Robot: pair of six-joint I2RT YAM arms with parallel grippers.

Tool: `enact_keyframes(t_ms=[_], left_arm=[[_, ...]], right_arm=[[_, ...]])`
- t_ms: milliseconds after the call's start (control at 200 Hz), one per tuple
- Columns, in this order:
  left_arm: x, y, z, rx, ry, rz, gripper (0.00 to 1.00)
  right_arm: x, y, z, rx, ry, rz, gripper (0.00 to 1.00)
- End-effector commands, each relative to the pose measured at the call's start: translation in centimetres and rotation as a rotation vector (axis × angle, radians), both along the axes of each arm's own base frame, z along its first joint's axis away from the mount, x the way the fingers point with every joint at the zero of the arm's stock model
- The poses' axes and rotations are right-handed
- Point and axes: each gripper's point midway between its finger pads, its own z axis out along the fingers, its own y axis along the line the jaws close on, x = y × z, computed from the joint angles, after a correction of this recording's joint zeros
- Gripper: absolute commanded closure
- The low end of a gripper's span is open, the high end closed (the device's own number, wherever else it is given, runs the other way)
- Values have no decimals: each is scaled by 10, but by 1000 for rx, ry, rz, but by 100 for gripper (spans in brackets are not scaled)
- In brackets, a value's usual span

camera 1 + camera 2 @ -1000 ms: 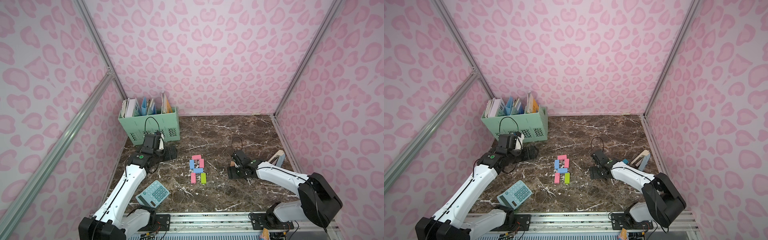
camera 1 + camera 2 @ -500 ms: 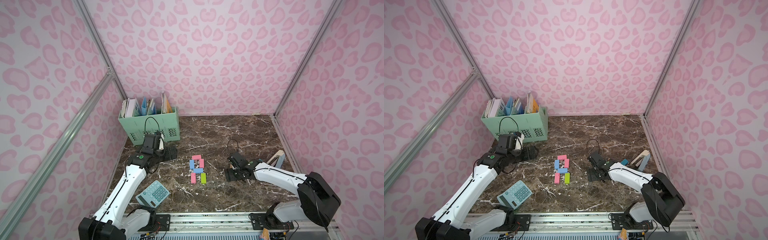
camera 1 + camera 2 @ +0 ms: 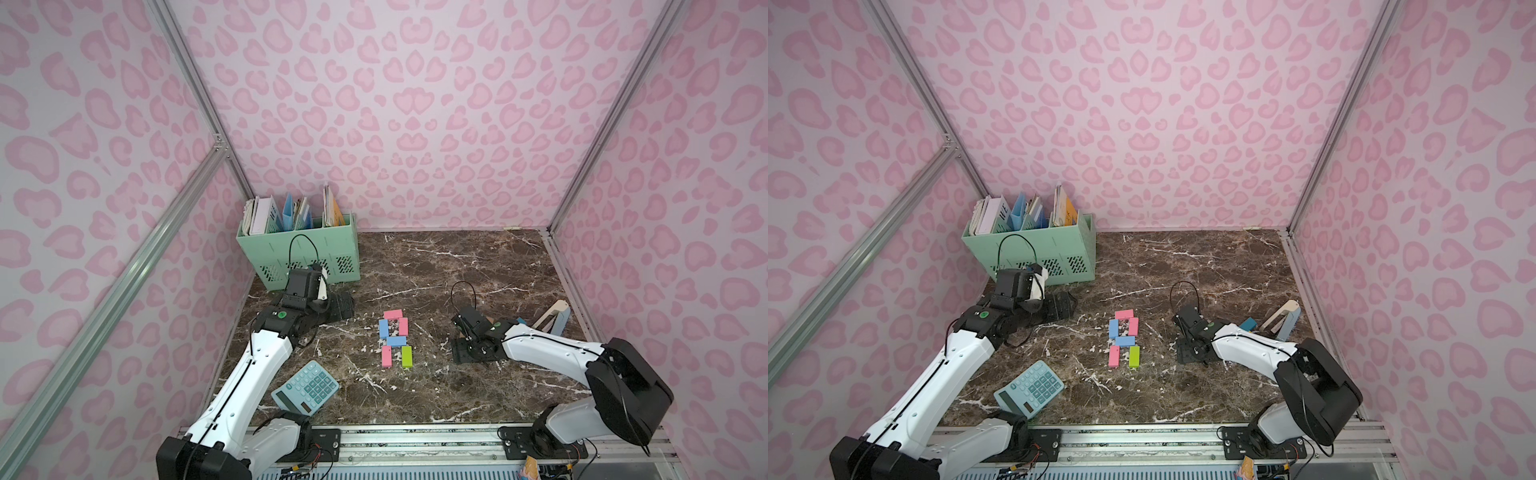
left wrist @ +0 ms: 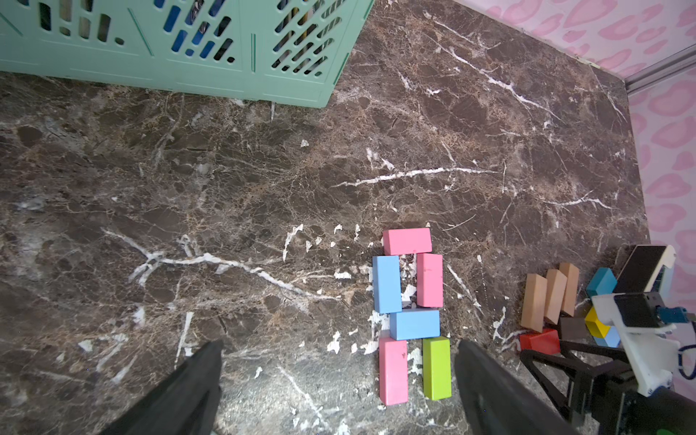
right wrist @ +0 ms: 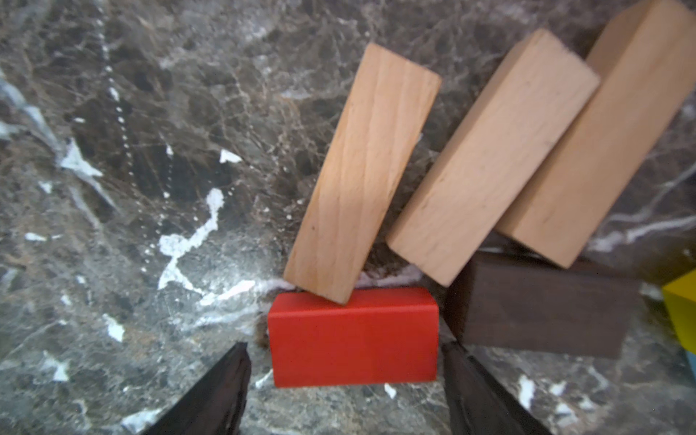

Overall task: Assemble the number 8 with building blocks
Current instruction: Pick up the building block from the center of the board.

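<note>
Our right hand (image 5: 344,350) hangs released over the flat red rectangular block (image 5: 354,339). Its fingers sit astride the block's short ends, with a gap on one side, so the long axis runs finger to finger (left-right on the dark marble desk (image 3: 436,270), by the left wrist view). Both top views hide that block beneath the hand. Three bare wooden blocks (image 5: 369,169) lean on its far side. Our left hand (image 4: 339,361) gapes empty, far left. The unfinished six-block figure (image 3: 395,336) in pink, blue and green lies mid-desk, lengthwise near-far.

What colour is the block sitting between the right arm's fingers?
The block is red; it shows best in the right wrist view.
</note>
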Motion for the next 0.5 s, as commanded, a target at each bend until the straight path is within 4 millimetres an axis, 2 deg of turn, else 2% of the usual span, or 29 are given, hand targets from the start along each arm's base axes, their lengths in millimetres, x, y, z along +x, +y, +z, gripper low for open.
enact_keyframes(t_ms=[0, 275, 495], left_arm=[[0, -1, 2, 3, -11, -10, 2], [0, 0, 3, 3, -15, -11, 2], [0, 1, 4, 10, -23, -4, 1]], right_arm=[[4, 0, 1, -12, -14, -23, 21], [0, 7, -5, -76, -6, 9, 34], [-19, 39, 6, -31, -8, -6, 46]])
